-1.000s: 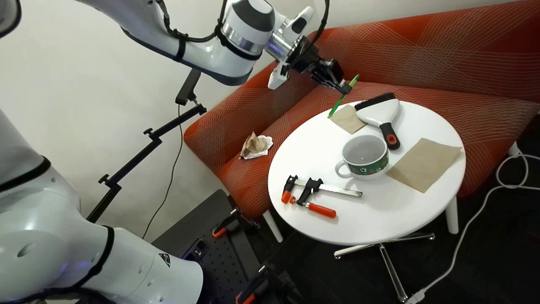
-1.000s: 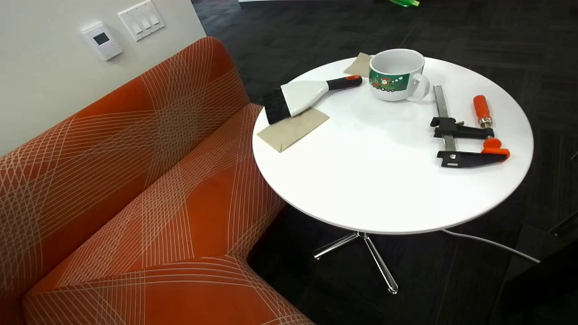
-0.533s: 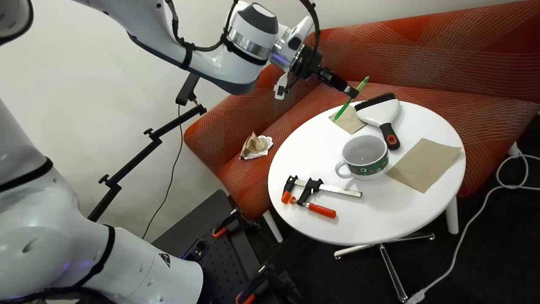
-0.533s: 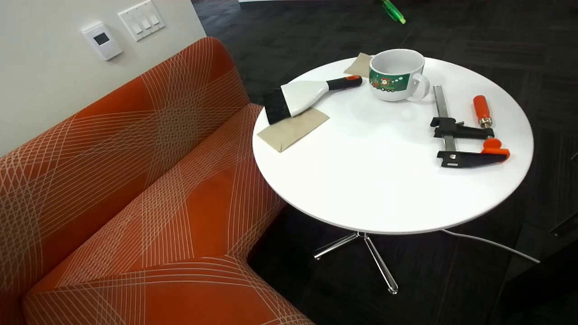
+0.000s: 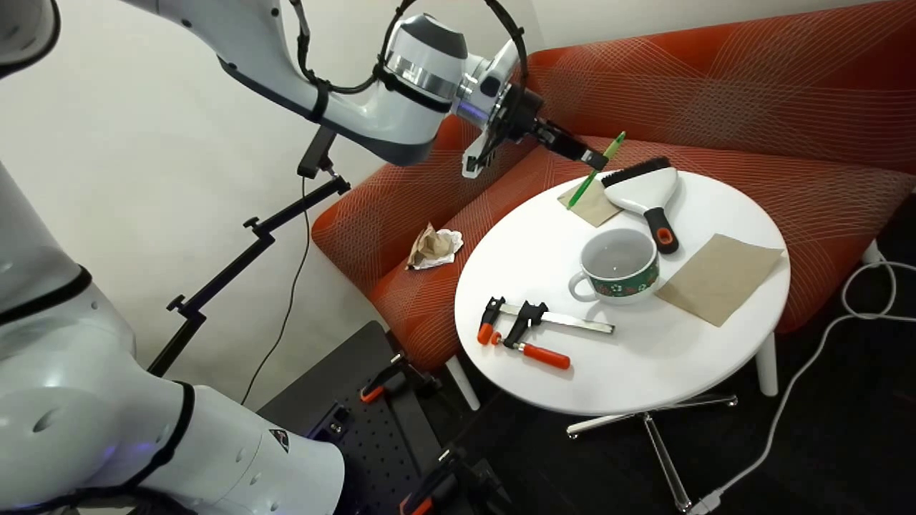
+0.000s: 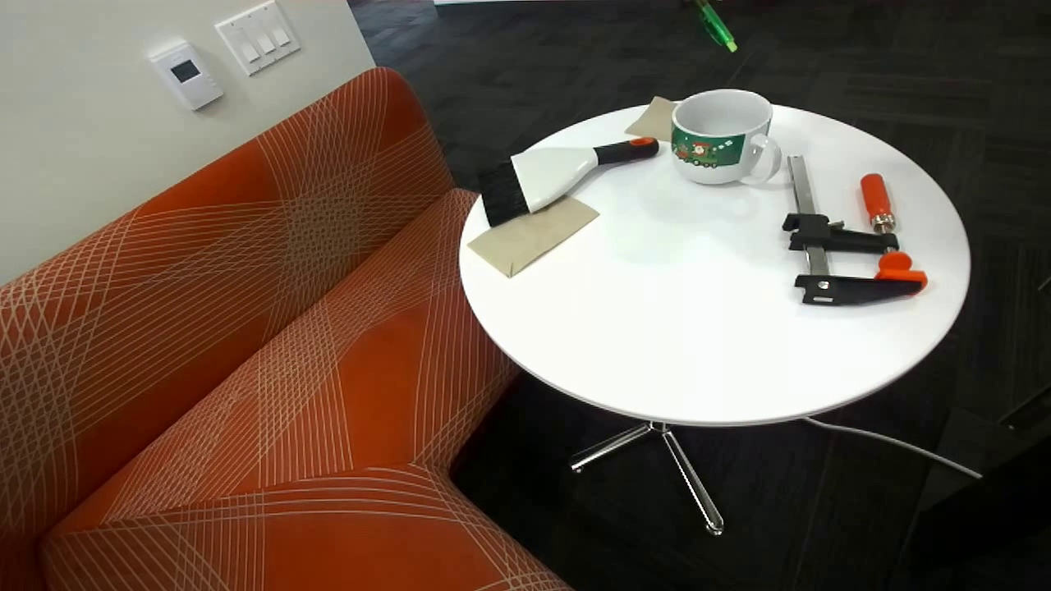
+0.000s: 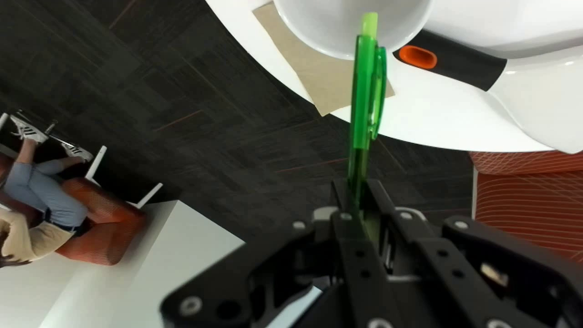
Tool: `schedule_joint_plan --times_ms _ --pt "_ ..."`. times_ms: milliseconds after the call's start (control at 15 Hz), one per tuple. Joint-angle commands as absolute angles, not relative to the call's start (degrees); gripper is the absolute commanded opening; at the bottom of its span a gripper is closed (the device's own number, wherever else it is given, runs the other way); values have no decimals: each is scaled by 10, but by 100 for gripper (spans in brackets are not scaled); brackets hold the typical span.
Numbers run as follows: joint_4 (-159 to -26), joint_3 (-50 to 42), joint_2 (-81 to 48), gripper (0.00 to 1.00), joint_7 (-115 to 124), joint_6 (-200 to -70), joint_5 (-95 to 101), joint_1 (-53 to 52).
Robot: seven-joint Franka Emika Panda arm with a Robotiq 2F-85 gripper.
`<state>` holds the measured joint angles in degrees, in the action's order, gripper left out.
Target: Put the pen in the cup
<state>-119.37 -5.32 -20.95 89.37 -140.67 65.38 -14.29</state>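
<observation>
The green pen [image 5: 585, 190] is tilted in the jaws of my gripper [image 5: 594, 159], near the edge of the white table. It also shows in an exterior view [image 6: 717, 27] near the top edge, above and beyond the cup, where the gripper is out of frame. In the wrist view the pen [image 7: 363, 91] points up from between the fingertips [image 7: 357, 191], which are shut on it. The cup [image 5: 622, 286] is a wide whitish mug with a green band and side handle, upright on the table. It appears in an exterior view [image 6: 710, 152] and, partly cut off, in the wrist view [image 7: 314, 27].
A white brush with black bristles [image 5: 653, 192] lies beside the cup. Brown paper pieces [image 5: 719, 279] lie on the white table [image 5: 501, 265]. A clamp with orange-red handles [image 5: 545, 355] lies near the handle side. An orange-red sofa [image 5: 801, 186] stands behind.
My gripper, still holding the pen, has moved right and slightly down toward the table in an exterior view. The pen has come lower into the frame elsewhere. The cup has not moved.
</observation>
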Motion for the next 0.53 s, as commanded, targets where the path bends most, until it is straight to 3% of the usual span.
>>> schedule_joint_plan --times_ms 0,467 --pt "-1177 -42 -221 3 998 -1416 725 -124" --pt "-1165 -21 -251 3 1192 -1376 856 -100"
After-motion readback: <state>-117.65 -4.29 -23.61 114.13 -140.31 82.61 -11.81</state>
